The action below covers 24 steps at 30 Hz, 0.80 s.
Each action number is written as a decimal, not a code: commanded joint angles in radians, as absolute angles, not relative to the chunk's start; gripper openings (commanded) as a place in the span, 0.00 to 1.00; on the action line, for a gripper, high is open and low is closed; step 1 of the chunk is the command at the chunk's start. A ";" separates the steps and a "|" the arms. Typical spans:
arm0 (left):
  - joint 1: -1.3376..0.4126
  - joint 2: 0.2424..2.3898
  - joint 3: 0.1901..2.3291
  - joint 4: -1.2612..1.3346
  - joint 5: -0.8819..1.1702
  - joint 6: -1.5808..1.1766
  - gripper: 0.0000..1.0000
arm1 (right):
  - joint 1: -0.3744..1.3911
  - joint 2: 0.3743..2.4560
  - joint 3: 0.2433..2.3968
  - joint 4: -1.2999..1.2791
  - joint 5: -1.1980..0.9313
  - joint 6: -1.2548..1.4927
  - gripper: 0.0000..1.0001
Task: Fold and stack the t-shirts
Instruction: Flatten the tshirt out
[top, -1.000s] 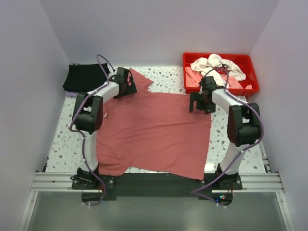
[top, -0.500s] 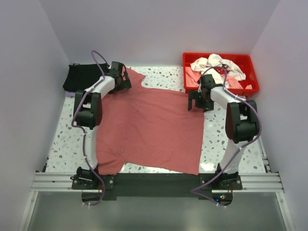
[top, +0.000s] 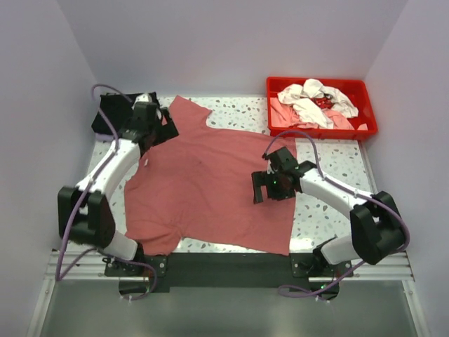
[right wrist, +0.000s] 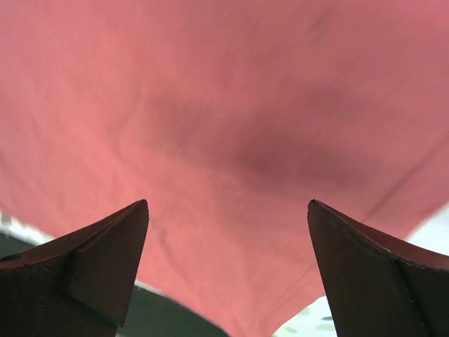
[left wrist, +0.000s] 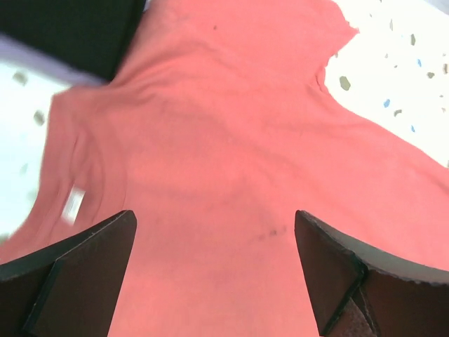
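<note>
A brick-red t-shirt (top: 207, 186) lies spread flat on the speckled table, collar towards the left. My left gripper (top: 160, 128) hovers open over its far left shoulder; in the left wrist view the red cloth (left wrist: 224, 126) fills the space beyond the open left gripper (left wrist: 214, 217), which holds nothing. My right gripper (top: 263, 188) hangs open above the shirt's right half; the right wrist view shows the shirt's hem (right wrist: 224, 105) below the open right gripper (right wrist: 228, 207). A black t-shirt (top: 109, 112) lies at the back left, partly behind the left arm.
A red plastic tray (top: 358, 83) at the back right holds crumpled white and pale pink t-shirts (top: 312, 98). White walls close in the table on three sides. A black strip runs along the near edge by the arm bases.
The left arm has swung out to the left. The right gripper has moved from the shirt's far right corner towards the near side. The shirt has shifted slightly back and left.
</note>
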<state>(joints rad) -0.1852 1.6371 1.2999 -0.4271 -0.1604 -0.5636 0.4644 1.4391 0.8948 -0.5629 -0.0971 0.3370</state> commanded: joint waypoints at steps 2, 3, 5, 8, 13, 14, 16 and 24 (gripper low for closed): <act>-0.192 1.379 0.963 -0.385 -0.193 -0.688 1.00 | 0.561 1.393 0.775 -0.552 -0.186 0.449 0.99; -0.193 1.302 0.916 -0.385 -0.201 -0.707 1.00 | 0.561 1.385 0.758 -0.545 -0.183 0.457 0.99; -0.193 1.241 0.839 -0.379 -0.202 -0.721 1.00 | 0.563 1.370 0.732 -0.543 -0.144 0.466 0.99; -0.195 1.187 0.740 -0.388 -0.209 -0.736 1.00 | 0.560 1.393 0.748 -0.581 -0.039 0.454 0.99; -0.196 1.189 0.673 -0.364 -0.157 -0.753 1.00 | 0.497 1.459 0.762 -0.581 -0.023 0.411 0.99; -0.195 1.193 0.666 -0.362 -0.152 -0.755 1.00 | 0.462 1.479 0.767 -0.586 -0.023 0.396 0.99; -0.196 1.206 0.657 -0.354 -0.143 -0.755 1.00 | 0.430 1.491 0.767 -0.584 -0.029 0.377 0.99; -0.209 1.330 0.633 -0.264 -0.071 -0.753 1.00 | 0.313 1.555 0.827 -0.581 -0.017 0.319 0.99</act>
